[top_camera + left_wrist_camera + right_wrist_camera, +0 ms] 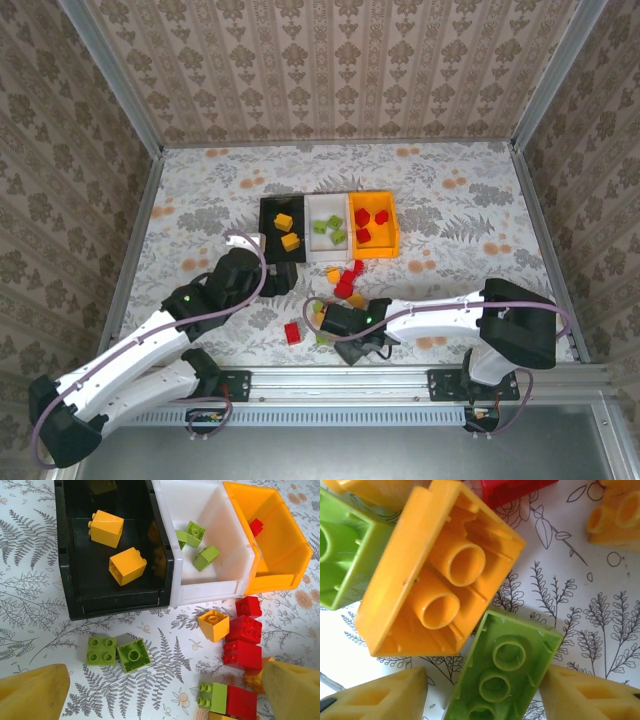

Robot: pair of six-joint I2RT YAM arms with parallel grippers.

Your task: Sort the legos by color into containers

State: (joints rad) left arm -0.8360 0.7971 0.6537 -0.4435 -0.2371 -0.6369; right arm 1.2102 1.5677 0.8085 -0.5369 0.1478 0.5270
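The black [272,246], white [325,250] and orange [391,236] containers stand in a row. The black one [62,555] holds two yellow legos [127,565], the white one [210,592] green ones [195,532], the orange one [280,545] red. My left gripper [283,275] [162,695] hangs open over two loose green legos [133,655] before the black bin. My right gripper [322,322] [485,697] is low over the pile, its jaws either side of an upturned green lego [507,670]. The right finger [590,695] touches it; the left finger [380,695] stands apart.
Loose red legos [243,640], a yellow one [214,625] and a green one [212,696] lie before the white and orange bins. An upturned yellow lego [440,570] sits against the green one. A single red lego [292,332] lies near the front rail.
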